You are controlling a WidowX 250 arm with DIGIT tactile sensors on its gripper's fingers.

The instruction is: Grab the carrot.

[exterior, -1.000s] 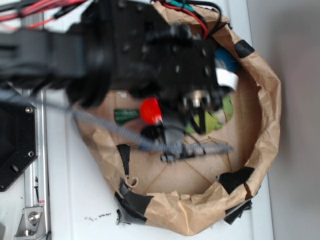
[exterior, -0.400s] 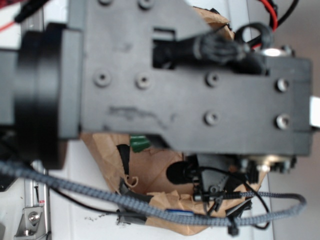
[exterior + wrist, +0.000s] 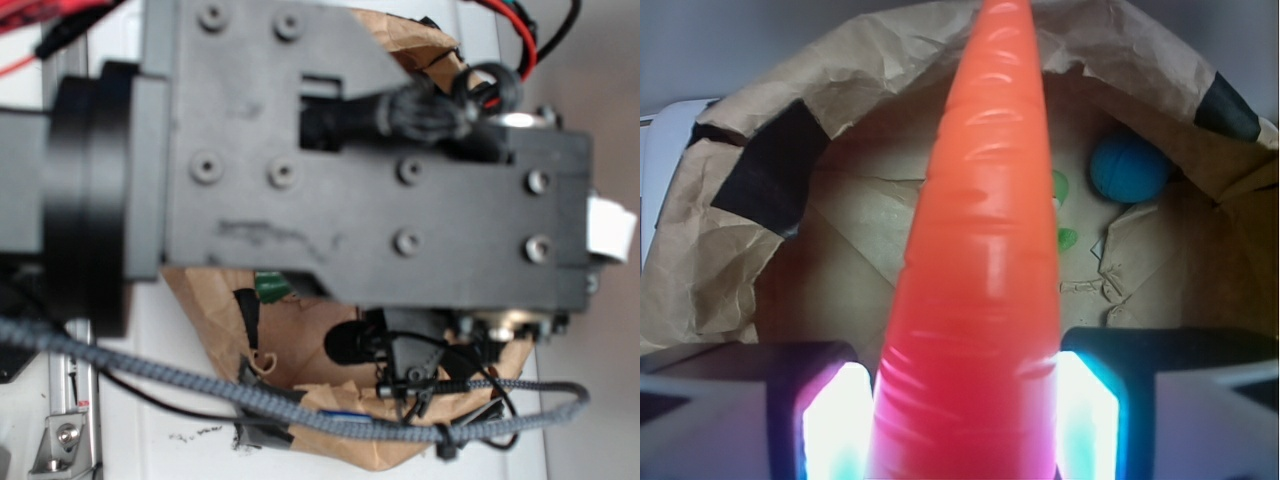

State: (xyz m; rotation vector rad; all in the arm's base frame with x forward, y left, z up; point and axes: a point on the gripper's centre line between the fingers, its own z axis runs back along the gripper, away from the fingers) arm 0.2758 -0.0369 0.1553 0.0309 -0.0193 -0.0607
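Between the gripper (image 3: 965, 420) fingers, clamped at its thick end, the ridged orange tapered toy carrot (image 3: 980, 250) points over the crumpled brown paper bin (image 3: 730, 260). The grab looks done.

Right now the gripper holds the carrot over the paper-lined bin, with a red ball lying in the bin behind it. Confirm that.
Not quite. The ball is blue, not red, as the wrist view shows. The rest stands: the gripper is shut on the carrot above the paper-lined bin.
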